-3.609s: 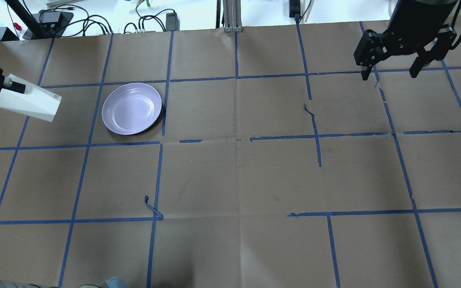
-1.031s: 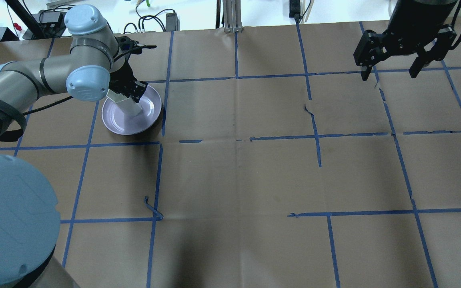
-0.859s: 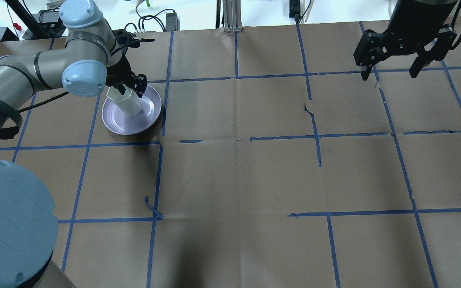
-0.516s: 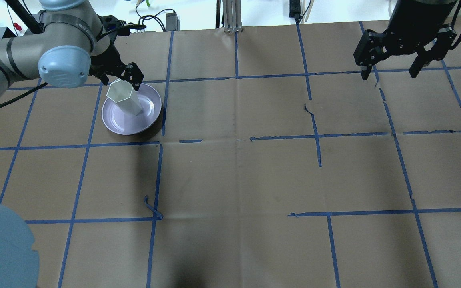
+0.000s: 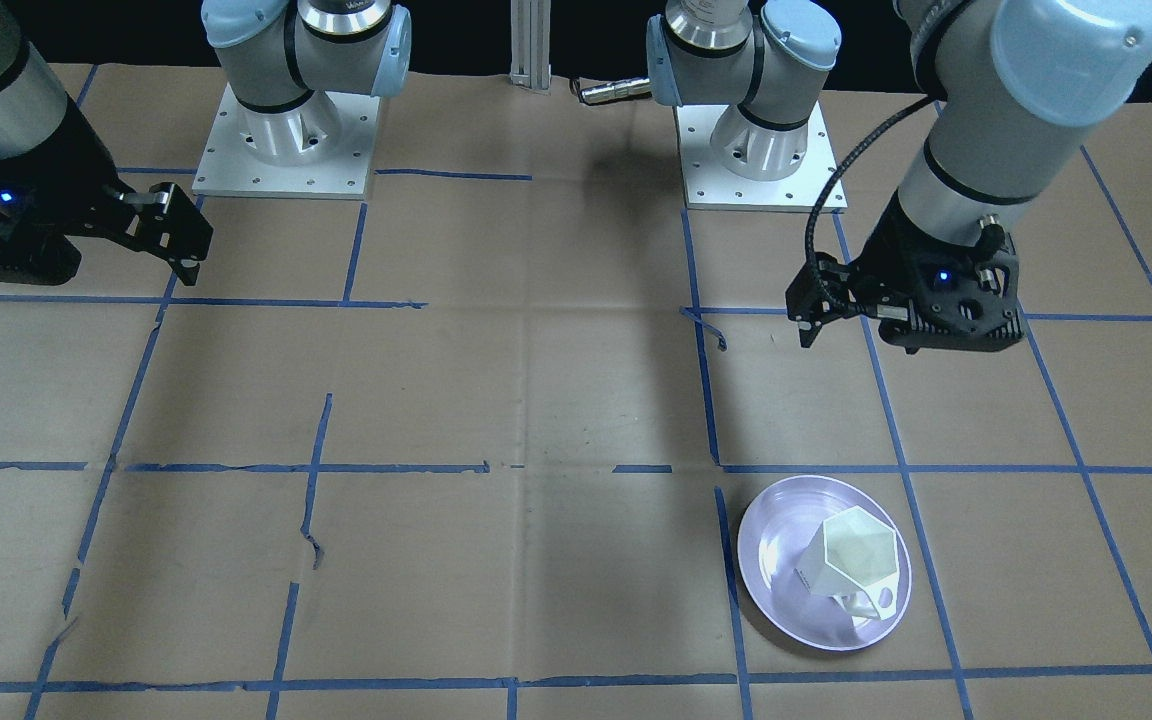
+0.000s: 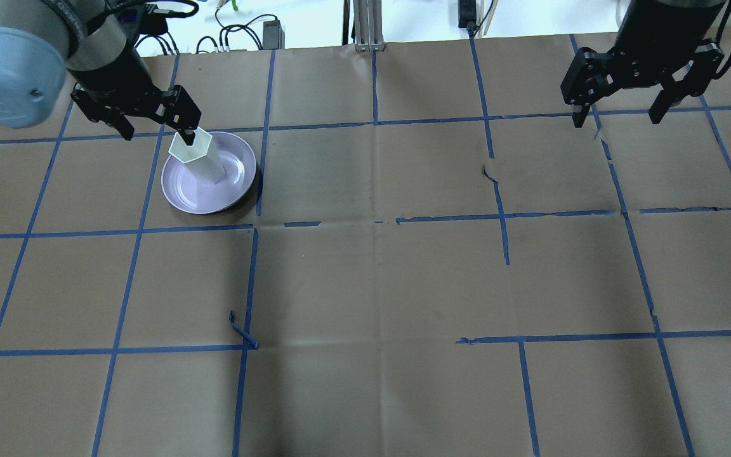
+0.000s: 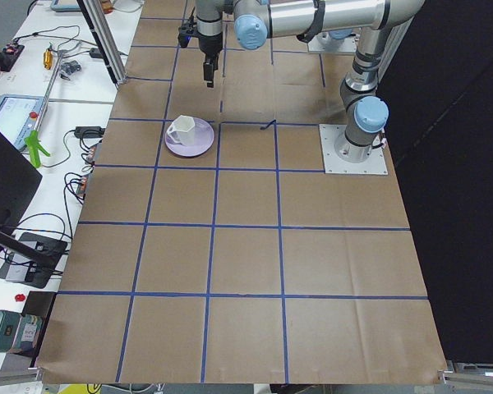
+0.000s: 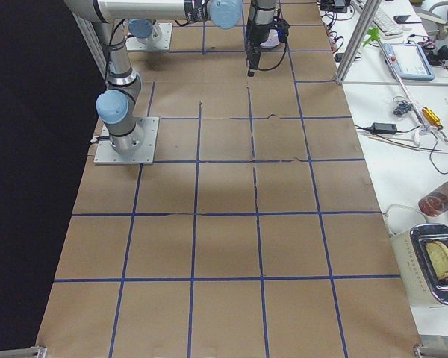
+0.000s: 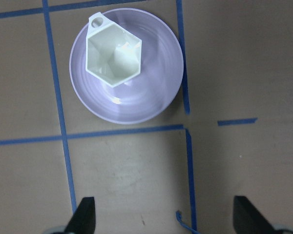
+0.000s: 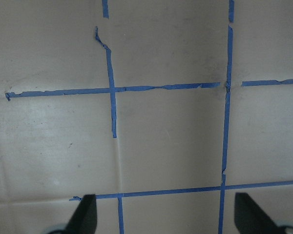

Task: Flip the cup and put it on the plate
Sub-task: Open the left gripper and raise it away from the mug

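Note:
The white faceted cup [image 6: 195,157] stands upright, mouth up, on the pale lavender plate [image 6: 210,195]. In the left wrist view the cup [image 9: 112,56] shows its pale interior, with the handle toward the plate's [image 9: 136,105] rim. My left gripper [image 6: 156,129] is open and empty, raised above the plate's far-left side and apart from the cup; its fingertips [image 9: 85,217] frame bare table in the wrist view. My right gripper [image 6: 618,114] is open and empty, high at the far right. The cup [image 5: 856,562] and plate [image 5: 776,560] also show in the front view.
Brown paper with a blue tape grid covers the table [image 6: 378,273]. A loose curl of tape [image 6: 242,330] lies in front of the plate. Cables and power bricks [image 6: 238,32] lie past the far edge. The arm bases [image 5: 756,140] stand on the robot's side.
My left gripper carried the cup in from the left, set it upright on the plate, opened, then rose. The right arm has not moved.

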